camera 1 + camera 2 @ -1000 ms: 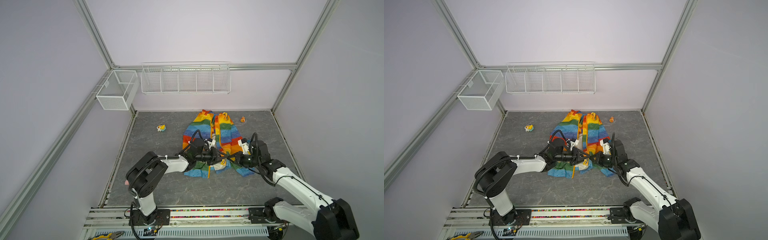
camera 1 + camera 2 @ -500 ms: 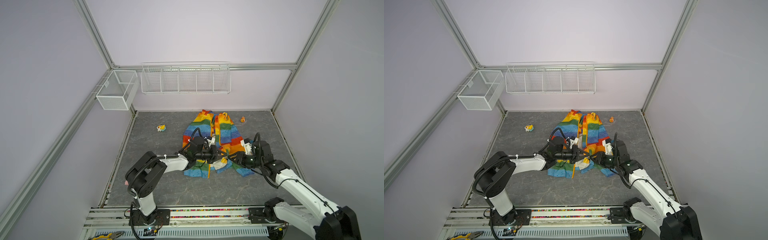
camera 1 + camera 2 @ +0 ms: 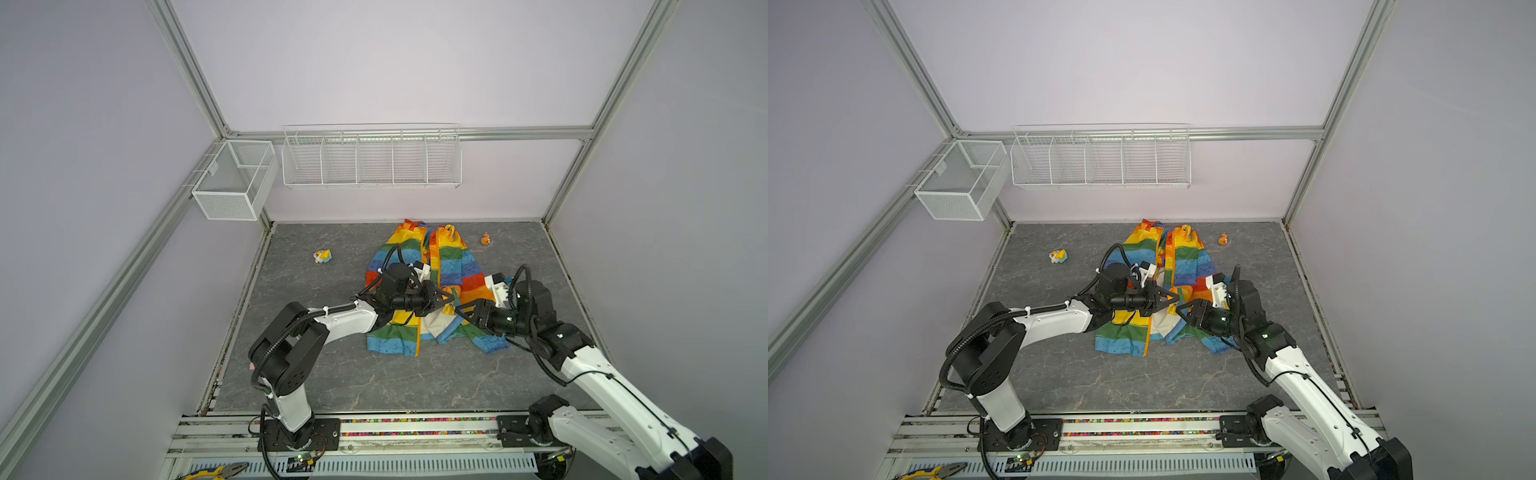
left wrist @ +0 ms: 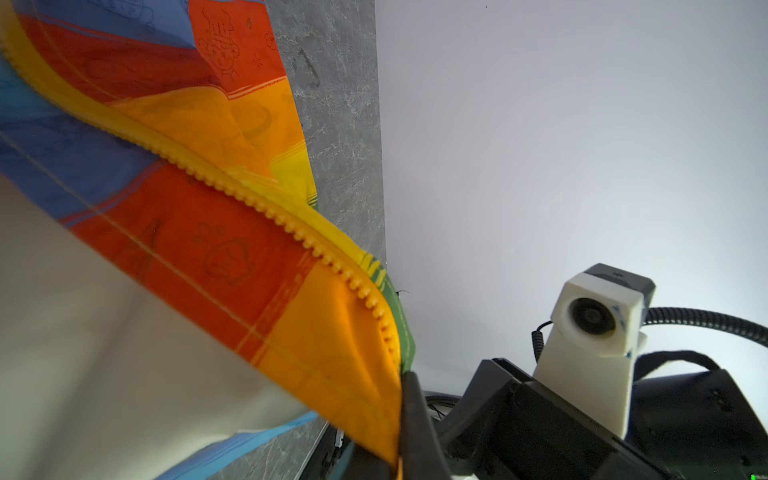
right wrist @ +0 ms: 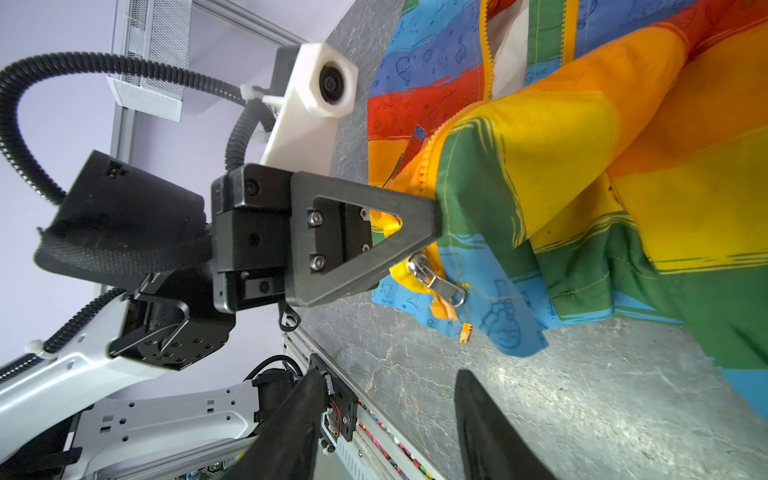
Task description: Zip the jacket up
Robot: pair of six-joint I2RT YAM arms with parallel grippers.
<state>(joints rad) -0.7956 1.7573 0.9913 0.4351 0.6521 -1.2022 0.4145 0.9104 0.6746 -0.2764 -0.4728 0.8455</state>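
My left pincer [image 5: 434, 220], reaching low and flat, pinches tight the thin, crinkly rainbow jacket [image 3: 451, 266] lying on the grey floor [image 3: 332, 374]. My right pincer [image 5: 386, 419] has its fingers apart, holding nothing.

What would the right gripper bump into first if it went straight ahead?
Probably the jacket, at its blue hem by the zipper pull, pinched in the left gripper. The right gripper is open; depth is unclear.

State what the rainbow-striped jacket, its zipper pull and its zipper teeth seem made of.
Rainbow-striped jacket: thin woven synthetic, probably nylon or polyester; soft creases, faint sheen, printed doodles. Silver zipper pull: metal, judging by its bright glints. Yellow zipper teeth: moulded plastic, matte, evenly coloured.
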